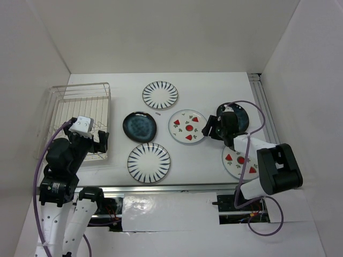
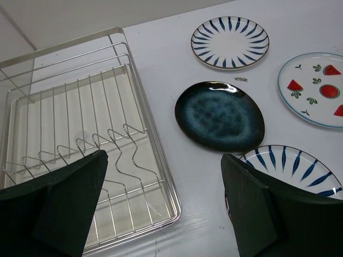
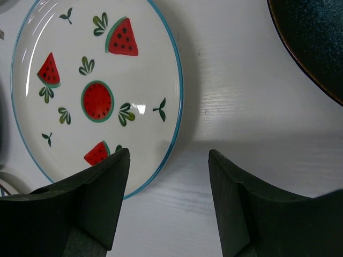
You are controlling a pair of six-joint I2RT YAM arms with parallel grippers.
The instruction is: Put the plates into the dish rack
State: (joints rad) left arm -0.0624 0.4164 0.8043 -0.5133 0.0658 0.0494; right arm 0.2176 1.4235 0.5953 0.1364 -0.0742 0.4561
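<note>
The dish rack (image 1: 80, 115) stands at the far left with no plates in it; it also shows in the left wrist view (image 2: 80, 107). Six plates lie flat on the table: two striped (image 1: 159, 95) (image 1: 149, 162), two dark blue (image 1: 140, 127) (image 1: 239, 114), two with watermelon prints (image 1: 187, 126) (image 1: 236, 161). My left gripper (image 2: 163, 158) is open and empty above the rack's near right corner (image 1: 91, 142). My right gripper (image 1: 213, 127) is open and empty, low over the table between the middle watermelon plate (image 3: 96, 91) and the right dark blue plate (image 3: 316, 43). The right arm hides part of the near watermelon plate.
White walls close in the table at the back and both sides. A metal rail (image 1: 265, 107) runs along the right edge and another (image 1: 161, 190) along the near edge. A small speck (image 1: 158, 113) lies between the plates.
</note>
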